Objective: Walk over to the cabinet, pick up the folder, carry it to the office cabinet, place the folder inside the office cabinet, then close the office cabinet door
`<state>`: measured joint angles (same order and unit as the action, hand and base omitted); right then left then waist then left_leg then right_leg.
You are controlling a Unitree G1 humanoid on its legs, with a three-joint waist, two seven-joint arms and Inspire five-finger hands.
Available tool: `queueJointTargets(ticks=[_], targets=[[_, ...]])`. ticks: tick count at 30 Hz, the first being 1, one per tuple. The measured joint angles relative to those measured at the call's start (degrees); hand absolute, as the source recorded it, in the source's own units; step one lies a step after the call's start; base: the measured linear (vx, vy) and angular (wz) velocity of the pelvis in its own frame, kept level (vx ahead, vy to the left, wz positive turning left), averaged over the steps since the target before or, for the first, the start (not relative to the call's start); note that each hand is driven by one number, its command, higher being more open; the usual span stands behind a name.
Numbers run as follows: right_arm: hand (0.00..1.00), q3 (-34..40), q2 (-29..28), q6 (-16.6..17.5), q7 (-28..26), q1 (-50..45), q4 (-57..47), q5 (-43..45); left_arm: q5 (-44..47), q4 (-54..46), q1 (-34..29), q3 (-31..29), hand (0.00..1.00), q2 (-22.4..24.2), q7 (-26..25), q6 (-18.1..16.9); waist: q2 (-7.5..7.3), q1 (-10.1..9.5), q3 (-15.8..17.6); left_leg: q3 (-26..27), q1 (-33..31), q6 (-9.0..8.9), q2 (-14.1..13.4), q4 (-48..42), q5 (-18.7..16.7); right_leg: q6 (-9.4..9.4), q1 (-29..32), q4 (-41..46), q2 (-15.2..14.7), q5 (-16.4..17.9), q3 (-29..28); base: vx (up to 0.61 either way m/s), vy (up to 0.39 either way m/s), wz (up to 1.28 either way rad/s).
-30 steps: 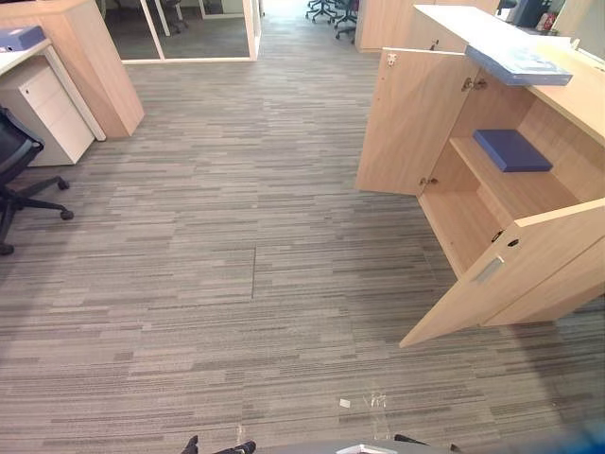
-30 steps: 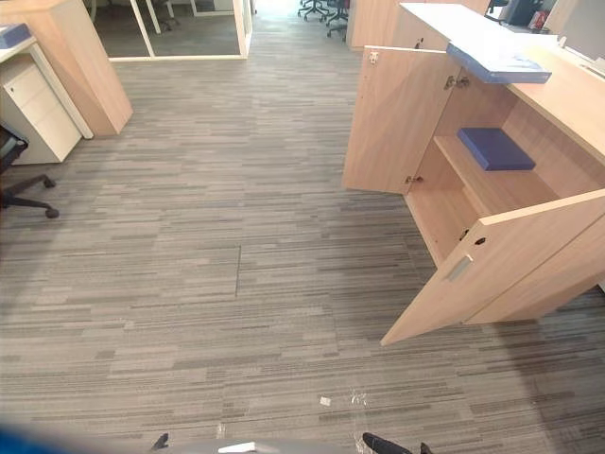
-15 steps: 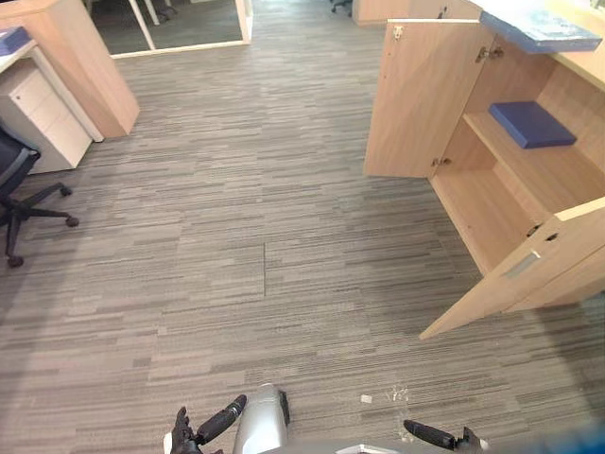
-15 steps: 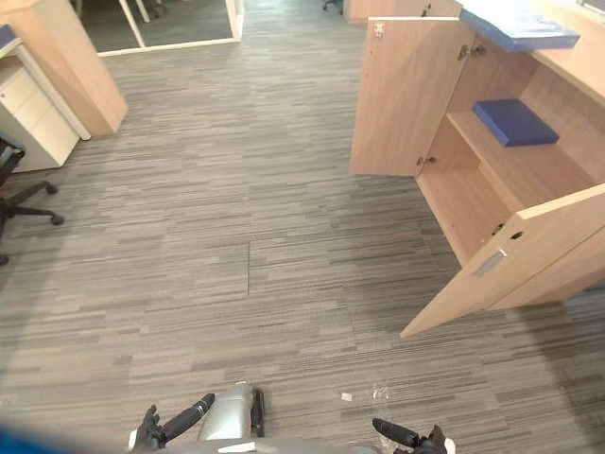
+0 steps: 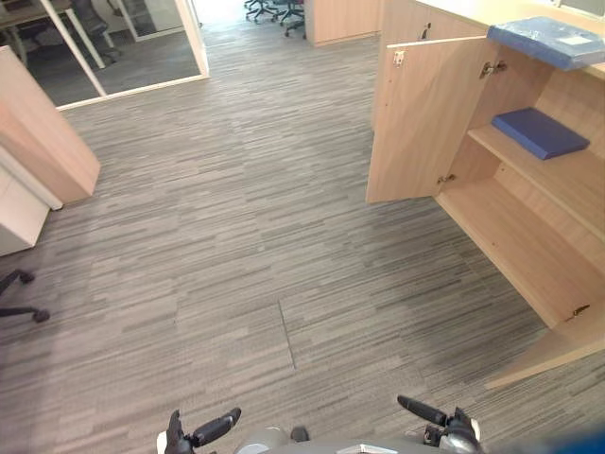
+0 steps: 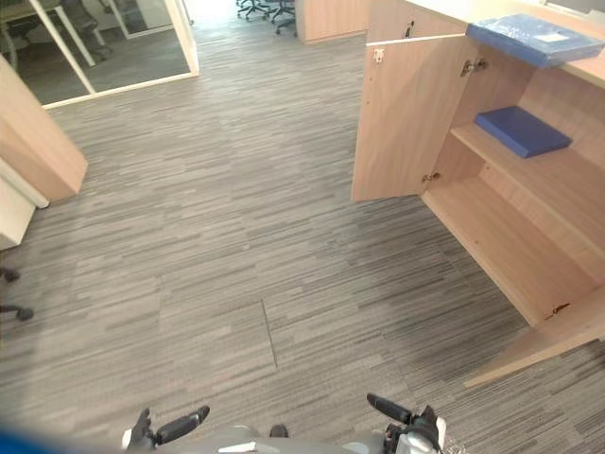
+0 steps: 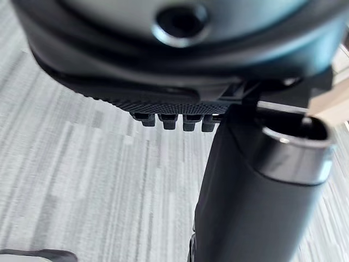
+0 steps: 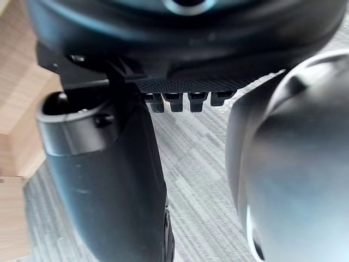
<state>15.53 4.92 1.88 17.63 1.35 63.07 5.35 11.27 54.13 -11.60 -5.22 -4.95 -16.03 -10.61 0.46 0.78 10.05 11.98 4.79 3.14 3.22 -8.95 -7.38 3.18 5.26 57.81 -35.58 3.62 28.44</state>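
- Both hands hang low: left hand (image 5: 213, 430) at 7 o'clock, right hand (image 5: 423, 412) at 5. Fingers are straight, side by side, holding nothing.
- The cabinet (image 5: 515, 232) stands open at 2 o'clock. A dark folder (image 5: 540, 132) lies on its shelf, a paler one (image 5: 556, 40) on top.
- I'd guess placing the paler folder inside and closing are left.
- Next: walk towards 2 o'clock, then pick up the paler folder on top.

left robot hand (image 5: 213, 429): black, dotted palm | right robot hand (image 5: 423, 412): black, dotted palm
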Motion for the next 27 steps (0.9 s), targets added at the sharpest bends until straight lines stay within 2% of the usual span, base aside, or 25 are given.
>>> queueJointTargets(ticks=[1,2,3,4,6,7,8,9,10,13,14,16,17,19,20,22,23,24,26,27], targets=[[1.00,-1.7,-0.5,0.0,0.0,-0.1,-2.2,0.1,-0.7,-0.5,0.6,1.1,1.00,-0.3,0.2,0.1,0.17,0.19,0.4,0.0,1.1,0.00,-0.6,0.9,0.0,-2.18,1.9,-1.0,2.8,4.3,2.0,0.27,0.092,-0.40],[1.00,-3.1,-1.2,0.1,-0.2,-0.5,-4.5,0.1,-0.9,-0.7,1.7,2.1,1.00,-0.6,0.3,0.3,0.36,0.47,1.2,-0.1,2.1,0.00,-1.3,1.5,0.0,-4.31,3.6,-4.4,6.5,7.1,2.8,0.27,0.019,-0.26],[1.00,-4.1,-1.9,0.2,-0.5,-1.0,-6.7,0.1,-1.2,-1.4,2.6,2.8,1.00,-0.5,0.3,0.7,0.52,0.81,2.2,-0.2,3.0,-0.01,-1.7,1.7,0.0,-5.95,4.6,-9.9,10.2,8.5,2.9,0.20,-0.035,-0.12],[1.00,-5.3,-2.6,0.4,-0.7,-1.3,-8.4,0.3,-2.1,-2.4,3.2,3.9,1.00,-0.1,0.6,0.9,0.32,1.27,3.2,-0.2,4.4,-0.03,-1.7,1.7,0.0,-6.58,5.0,-19.0,14.2,8.7,3.5,0.23,-0.082,-0.02],[1.00,-6.1,-2.9,0.6,-0.9,-2.1,-8.8,0.5,-3.9,-3.7,3.1,4.7,1.00,0.5,1.5,0.8,-0.22,1.43,3.2,0.3,5.9,-0.43,-0.9,2.3,-0.3,-5.92,6.2,-28.9,16.7,5.6,4.9,0.18,-0.096,0.08],[1.00,-5.9,-3.0,0.7,-0.9,-2.3,-8.9,0.7,-4.8,-4.7,2.9,4.9,1.00,1.4,1.9,0.9,-0.67,1.51,3.1,0.7,7.5,-1.61,-0.3,3.8,-1.6,-4.24,7.3,-35.0,17.9,0.7,6.1,0.26,-0.110,0.25],[1.00,-5.0,-2.6,0.8,-0.8,-1.9,-8.3,1.5,-5.1,-4.4,3.2,5.0,1.00,2.0,2.2,1.0,0.00,2.44,3.2,0.8,9.1,-2.08,-0.9,5.8,-3.4,1.27,7.8,-34.4,18.8,-1.5,6.5,0.27,-0.103,0.07],[1.00,-5.0,-2.0,0.8,-0.8,-1.1,-7.4,1.5,-5.1,-4.2,2.9,4.9,1.00,2.7,2.2,1.2,0.72,1.99,3.4,1.7,9.3,-2.38,-1.7,6.4,-3.4,0.23,8.4,-33.8,19.7,-0.4,6.4,0.28,-0.113,-0.16],[1.00,-4.9,-1.5,1.1,-1.1,-0.7,-6.9,1.6,-5.0,-3.7,2.6,4.8,1.00,2.8,2.4,1.3,1.49,2.06,3.6,2.4,9.5,-3.63,-2.6,6.6,-4.2,0.49,9.4,-31.6,20.0,2.4,6.5,0.19,-0.099,-0.35],[1.00,0.5,-2.3,1.6,-1.2,-0.8,-5.8,3.9,-4.4,-1.6,3.2,3.6,1.00,3.1,2.5,2.5,1.92,2.98,3.4,2.7,11.0,-5.95,-4.7,5.6,-6.3,0.49,9.0,-26.9,20.8,8.3,7.4,0.30,-0.209,-0.04],[1.00,2.7,-2.2,1.6,-1.2,-1.3,-4.3,4.5,-4.4,-1.1,3.5,3.6,1.00,3.1,3.2,2.6,1.89,3.17,3.4,2.7,10.8,-6.76,-7.0,0.6,-7.5,0.29,6.6,-26.7,22.2,10.8,8.6,0.35,-0.268,0.13],[1.00,3.6,-2.2,1.9,-1.3,-3.0,-3.4,6.2,-4.3,-1.1,3.4,3.3,1.00,2.9,3.9,2.5,1.61,3.58,3.3,2.9,7.6,-8.05,-9.8,-10.0,-8.1,0.04,3.1,-28.8,24.0,11.6,9.1,0.34,-0.291,0.11],[1.00,3.5,-1.5,2.0,-1.4,-4.9,-3.1,7.1,-3.7,-1.3,2.8,1.7,1.00,3.4,4.0,2.4,2.53,3.72,2.7,2.9,3.3,-9.95,-13.5,-21.9,-7.4,0.83,0.4,-32.7,27.3,10.9,9.0,0.34,-0.273,-0.23],[1.00,3.4,-0.5,2.4,-1.8,-6.2,-1.6,8.6,-2.3,-2.5,1.5,-0.1,1.00,4.5,4.0,2.3,3.90,3.45,1.9,2.5,-3.7,-13.47,-17.7,-39.1,-5.0,2.51,-2.8,-37.9,32.2,9.8,6.5,0.41,-0.158,-0.88],[1.00,3.5,-0.3,2.4,-2.0,-6.4,0.4,9.3,-1.6,-3.3,1.1,-1.0,1.00,4.6,4.1,2.2,4.09,3.18,1.9,2.7,-7.3,-13.37,-19.0,-48.7,-5.1,2.91,-5.8,-41.9,35.1,8.9,3.3,0.39,-0.052,-1.16],[1.00,3.5,-0.5,2.2,-2.0,-7.1,1.4,10.6,-1.5,-3.9,1.1,-2.5,1.00,4.5,4.1,2.0,3.40,2.77,2.3,3.3,-10.2,-12.60,-18.9,-52.4,-5.5,3.13,-9.5,-45.8,37.0,8.1,0.2,0.36,-0.040,-1.03],[1.00,3.3,-0.5,1.8,-2.0,-7.3,1.9,10.6,-1.2,-4.8,0.9,-3.1,1.00,4.5,4.1,1.9,2.77,2.74,2.7,3.5,-11.9,-11.37,-18.4,-52.1,-6.1,3.02,-11.4,-47.6,37.6,7.9,-1.9,0.44,-0.030,-1.34],[1.00,3.2,-0.5,1.7,-2.0,-7.0,2.8,10.6,-0.5,-6.1,0.9,-4.3,1.00,4.5,4.1,1.9,1.83,2.23,3.3,2.6,-14.6,-10.03,-17.0,-48.1,-6.9,2.42,-13.7,-49.4,37.8,7.2,-5.4,0.34,-0.001,-1.28],[1.00,2.7,-0.5,1.7,-2.0,-6.6,2.9,10.6,-0.5,-6.7,0.8,-5.2,1.00,4.4,3.9,1.8,1.36,1.81,3.6,-0.1,-17.0,-9.30,-15.3,-40.0,-7.3,1.83,-15.6,-50.6,37.6,6.9,-9.2,0.31,0.048,-1.29],[1.00,1.3,-0.2,1.7,-1.9,-6.1,2.8,10.5,-0.5,-6.9,0.9,-5.4,1.00,4.5,3.4,1.4,1.29,1.43,3.7,-4.5,-18.6,-9.26,-14.1,-31.6,-7.2,1.50,-16.5,-51.3,37.5,6.9,-12.1,0.38,0.134,-1.46]])
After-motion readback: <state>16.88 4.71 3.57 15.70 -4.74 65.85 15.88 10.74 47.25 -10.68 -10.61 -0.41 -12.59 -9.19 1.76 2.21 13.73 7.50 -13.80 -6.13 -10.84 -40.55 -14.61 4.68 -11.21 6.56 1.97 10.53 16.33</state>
